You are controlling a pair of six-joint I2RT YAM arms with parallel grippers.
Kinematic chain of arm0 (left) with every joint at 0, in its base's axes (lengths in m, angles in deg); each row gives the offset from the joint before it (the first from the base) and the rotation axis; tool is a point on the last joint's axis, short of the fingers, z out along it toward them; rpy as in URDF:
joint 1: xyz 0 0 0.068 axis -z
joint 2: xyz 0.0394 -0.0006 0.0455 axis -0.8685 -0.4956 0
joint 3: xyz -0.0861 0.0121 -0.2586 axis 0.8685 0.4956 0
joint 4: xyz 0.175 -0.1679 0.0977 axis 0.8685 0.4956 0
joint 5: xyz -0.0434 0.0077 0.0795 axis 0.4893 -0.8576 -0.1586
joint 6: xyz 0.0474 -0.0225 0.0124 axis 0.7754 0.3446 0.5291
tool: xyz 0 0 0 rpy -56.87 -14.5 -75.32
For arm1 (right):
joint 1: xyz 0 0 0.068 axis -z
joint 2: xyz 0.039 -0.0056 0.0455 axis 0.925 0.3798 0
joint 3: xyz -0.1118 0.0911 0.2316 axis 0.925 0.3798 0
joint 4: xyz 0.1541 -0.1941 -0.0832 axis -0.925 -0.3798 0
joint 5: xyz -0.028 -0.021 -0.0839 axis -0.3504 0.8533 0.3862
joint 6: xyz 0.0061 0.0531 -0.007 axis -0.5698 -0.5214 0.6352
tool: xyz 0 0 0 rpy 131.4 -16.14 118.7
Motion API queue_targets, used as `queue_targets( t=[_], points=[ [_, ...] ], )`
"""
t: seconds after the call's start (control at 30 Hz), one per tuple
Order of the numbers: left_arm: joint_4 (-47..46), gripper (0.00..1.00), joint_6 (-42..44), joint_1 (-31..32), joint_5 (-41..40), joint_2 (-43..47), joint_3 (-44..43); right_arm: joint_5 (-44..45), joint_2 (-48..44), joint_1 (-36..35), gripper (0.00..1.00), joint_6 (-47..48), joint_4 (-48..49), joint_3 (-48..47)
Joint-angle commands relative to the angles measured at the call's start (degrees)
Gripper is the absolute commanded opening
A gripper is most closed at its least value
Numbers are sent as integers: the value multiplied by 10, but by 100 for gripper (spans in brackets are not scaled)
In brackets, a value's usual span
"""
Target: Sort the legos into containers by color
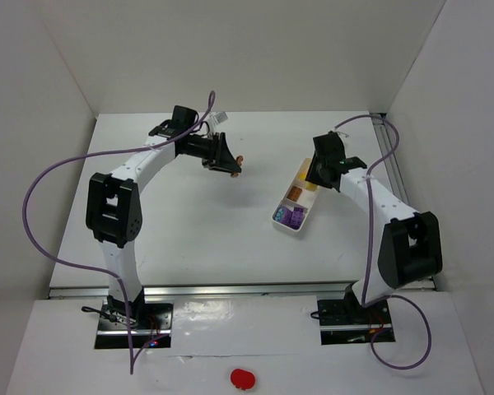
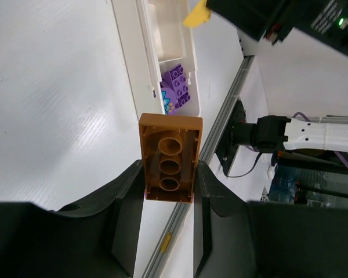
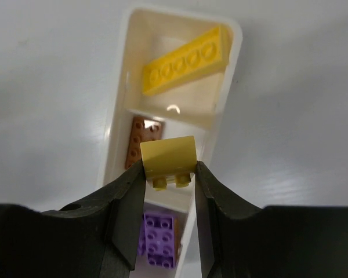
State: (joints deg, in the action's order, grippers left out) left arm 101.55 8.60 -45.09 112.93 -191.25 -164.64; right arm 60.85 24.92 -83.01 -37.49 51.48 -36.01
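Observation:
One long white container [image 1: 279, 218] with three compartments lies right of centre. In the right wrist view its [image 3: 233, 69] far compartment holds a long flat yellow plate [image 3: 185, 61], the middle one an orange brick [image 3: 140, 142], the near one purple bricks [image 3: 161, 231]. My right gripper [image 3: 169, 174] is shut on a small yellow brick [image 3: 169, 156] and holds it above the far compartment. My left gripper [image 2: 169, 194] is shut on an orange brick [image 2: 169, 159], hollow underside toward the camera, held above the table to the left of the container [image 2: 144, 35]. Purple bricks [image 2: 177, 87] also show in the left wrist view.
White walls enclose the table on the left, back and right. A metal rail [image 2: 220, 127] runs along the table's right edge beyond the container. The right arm [image 1: 370, 193] reaches over the container's far end. A red object [image 1: 242, 378] lies in front of the arm bases.

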Motion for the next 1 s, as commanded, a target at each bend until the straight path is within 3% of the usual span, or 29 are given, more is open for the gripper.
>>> queue_targets(
  t=[0.0, 0.23, 0.57, 0.67, 0.7, 0.8, 0.97],
  points=[
    [4, 0, 17, 3, 7, -8, -21, 47, 45, 15, 3, 16, 43, -58],
    [10, 0, 17, 3, 7, -8, -21, 54, 133, 39, 3, 29, 45, -133],
    [10, 0, 22, 3, 7, -13, -21, 23, 162, 50, 3, 23, 63, -128],
    [15, 0, 22, 3, 7, -13, -21, 8, 174, 50, 16, 18, 63, -128],
    [15, 0, 22, 3, 7, -18, -21, 3, 174, 50, 29, 18, 68, -128],
    [20, 0, 27, 3, 7, -18, -21, 3, 174, 50, 49, 18, 68, -128],
    [20, 0, 27, 3, 13, -18, -21, 3, 141, 50, 62, 12, 68, -128]
  ],
)
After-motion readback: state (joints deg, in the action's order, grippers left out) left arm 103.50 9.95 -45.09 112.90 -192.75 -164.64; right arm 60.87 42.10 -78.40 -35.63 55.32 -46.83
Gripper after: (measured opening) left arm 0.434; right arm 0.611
